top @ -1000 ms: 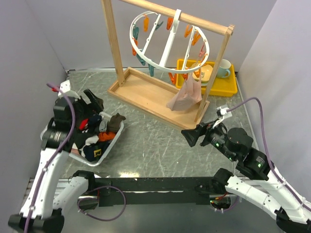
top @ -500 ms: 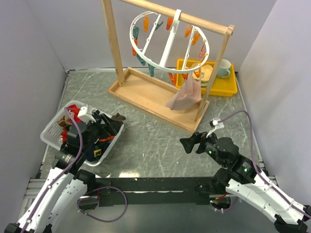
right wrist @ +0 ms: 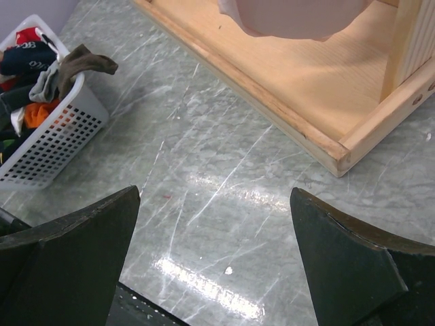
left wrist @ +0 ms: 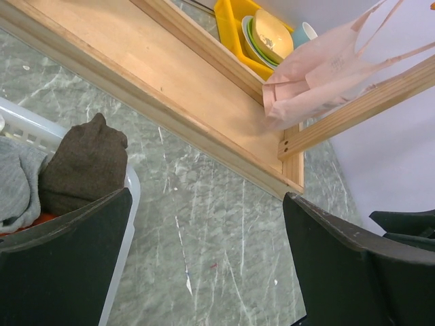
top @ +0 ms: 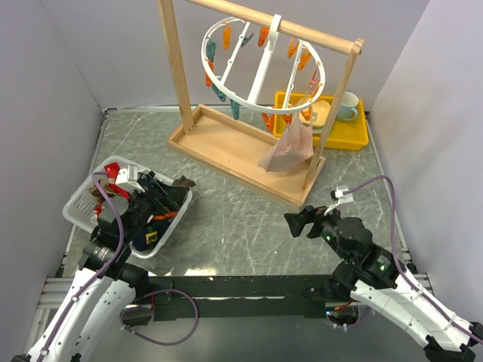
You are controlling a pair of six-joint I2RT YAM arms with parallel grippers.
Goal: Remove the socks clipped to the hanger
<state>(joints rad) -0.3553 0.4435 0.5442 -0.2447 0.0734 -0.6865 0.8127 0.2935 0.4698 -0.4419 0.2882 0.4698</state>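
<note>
The white round hanger (top: pixel 260 69) hangs from the wooden rack's top bar, with orange, teal and pink clips. One pale pink sock (top: pixel 288 148) is clipped at its right side and also shows in the left wrist view (left wrist: pixel 326 75) and the right wrist view (right wrist: pixel 292 17). Several socks of mixed colours lie in a white basket (top: pixel 84 197). A brown sock (left wrist: pixel 85 163) hangs over the basket's rim. My left gripper (top: pixel 170 199) is open and empty, above the basket's right edge. My right gripper (top: pixel 296 222) is open and empty, over the table, near the rack's right post.
The wooden rack's base tray (top: pixel 226 147) stands across the middle of the table. A yellow tray (top: pixel 358 134) with a bowl and a mug stands behind it at the right. Grey walls close in both sides.
My left arm has come down above the basket and pulled back toward the near edge. My right arm has dropped lower and shifted slightly. The pink sock has not moved.
</note>
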